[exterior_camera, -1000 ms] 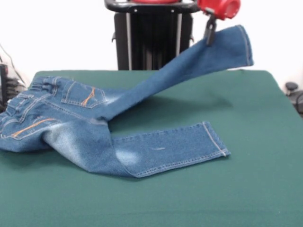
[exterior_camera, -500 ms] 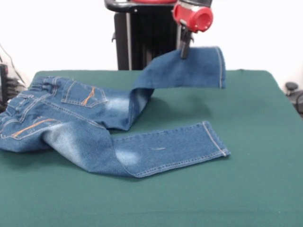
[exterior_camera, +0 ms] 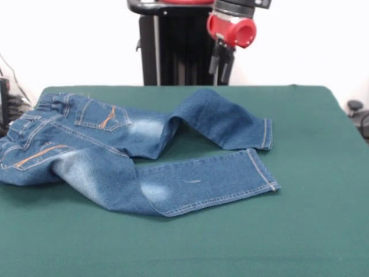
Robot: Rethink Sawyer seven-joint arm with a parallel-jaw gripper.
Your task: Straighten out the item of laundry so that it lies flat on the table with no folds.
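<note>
The item of laundry (exterior_camera: 109, 156), a small pair of blue jeans, lies on the green table (exterior_camera: 311, 231). Its waistband hangs over the table's left edge, and two back pockets with orange stitching face up. The near leg (exterior_camera: 213, 182) stretches to the right and bends where it meets the seat. The far leg (exterior_camera: 222, 121) rests on the table, humped in a fold, with its hem close to the near leg's hem. My gripper (exterior_camera: 221, 63) hangs open above the far leg and holds nothing.
Behind the table stands the black pedestal (exterior_camera: 179, 52). Dark cables and equipment (exterior_camera: 8, 98) sit past the left edge, and a dark object (exterior_camera: 357, 112) sits past the right edge.
The gripper carried the far leg's end to the left, then let go of it. The leg dropped onto the table and now lies there folded.
</note>
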